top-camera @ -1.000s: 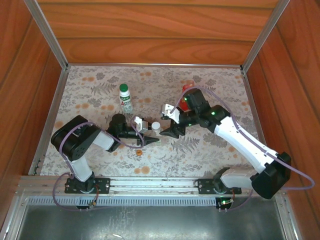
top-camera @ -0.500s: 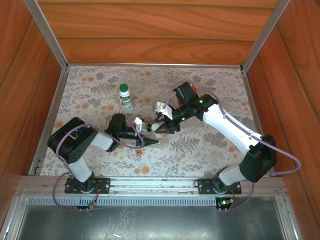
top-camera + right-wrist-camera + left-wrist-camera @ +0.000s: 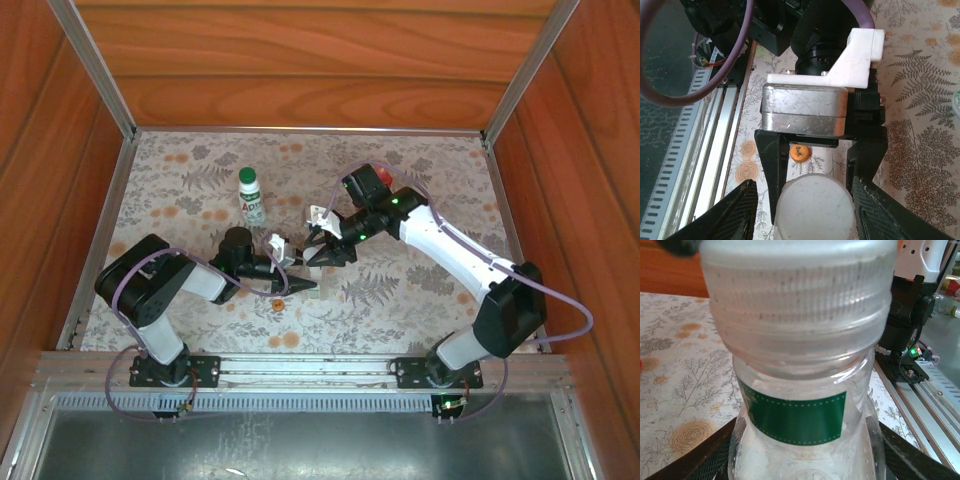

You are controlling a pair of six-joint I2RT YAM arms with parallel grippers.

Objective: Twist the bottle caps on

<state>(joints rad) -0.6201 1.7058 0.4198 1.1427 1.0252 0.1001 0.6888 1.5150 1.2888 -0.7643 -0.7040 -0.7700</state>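
Note:
My left gripper [image 3: 805, 452] is shut on the tiny clear bottle [image 3: 796, 412], gripping its body below the green label band. A white cap [image 3: 800, 295] sits on the bottle's neck. From the right, my right gripper [image 3: 804, 189] has its two fingers still part open around this white cap [image 3: 815, 207]. In the top view both grippers meet at mid-table, left gripper [image 3: 298, 270] and right gripper [image 3: 322, 252]. The orange cap [image 3: 800, 152] lies loose on the mat, also [image 3: 277, 303]. The white bottle [image 3: 252, 203] stands upright behind with the green cap [image 3: 246, 174] on it. The red bottle [image 3: 383, 176] peeks out behind the right wrist.
A floral mat [image 3: 180, 190] covers the table, walled by wood panels on three sides. The metal rail [image 3: 300, 370] with the arm bases runs along the near edge. The right arm's forearm [image 3: 450, 245] stretches diagonally across the right half of the mat.
The right arm swung left from beside the bottle onto it, and its jaws narrowed around the white cap. The left gripper kept still, holding the clear bottle.

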